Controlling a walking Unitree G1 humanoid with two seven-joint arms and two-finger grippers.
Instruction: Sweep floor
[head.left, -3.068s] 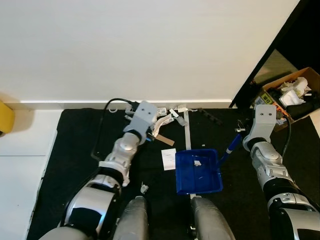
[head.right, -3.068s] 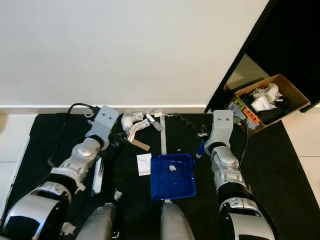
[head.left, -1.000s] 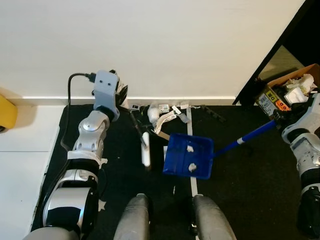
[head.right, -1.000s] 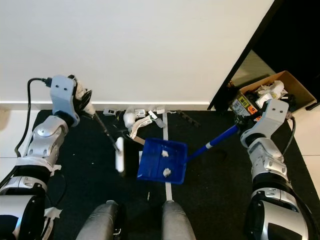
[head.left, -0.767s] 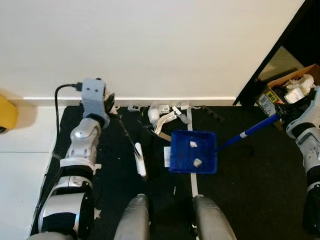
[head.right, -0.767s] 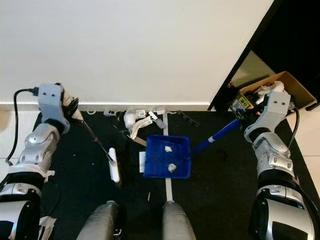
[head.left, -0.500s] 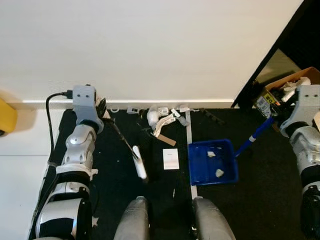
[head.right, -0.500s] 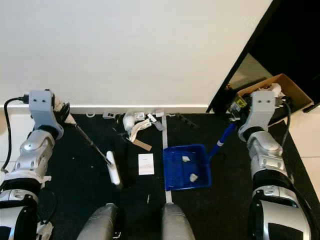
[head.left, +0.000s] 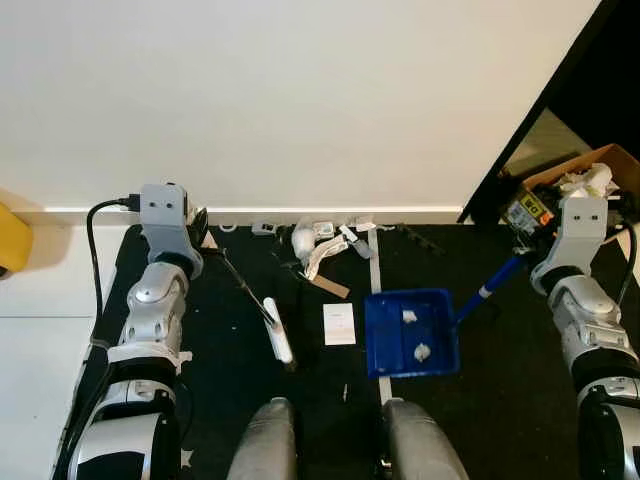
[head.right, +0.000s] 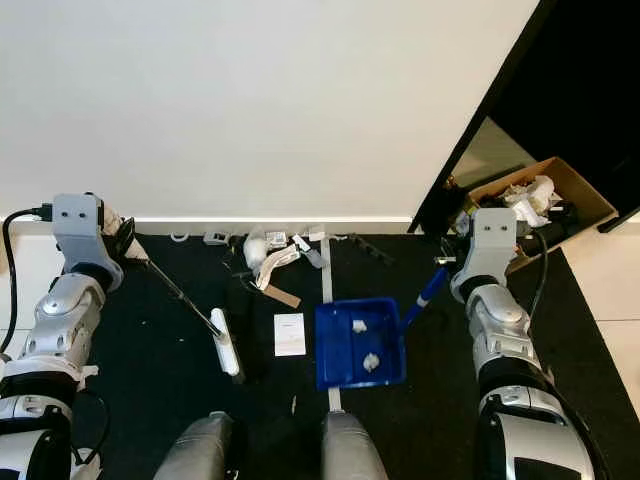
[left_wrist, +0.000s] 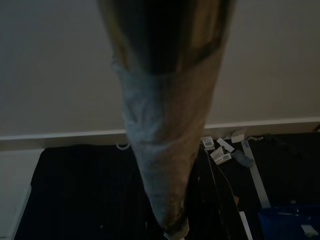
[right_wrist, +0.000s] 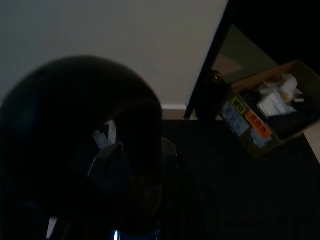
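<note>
Gripping a broom (head.left: 255, 305) in its left tool (head.left: 200, 232) and a blue dustpan (head.left: 412, 334) by the handle in its right tool (head.left: 528, 255), both clamped shut, the robot works the black mat (head.left: 500, 390). Two scraps lie in the pan near the mat's middle. Litter (head.left: 322, 240) remains along the far edge by the wall, apparently the next thing to sweep panward.

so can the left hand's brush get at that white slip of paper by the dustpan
Probably yes: the brush head lies just left of the paper slip on bare black mat, nothing between them, dustpan right beyond.
</note>
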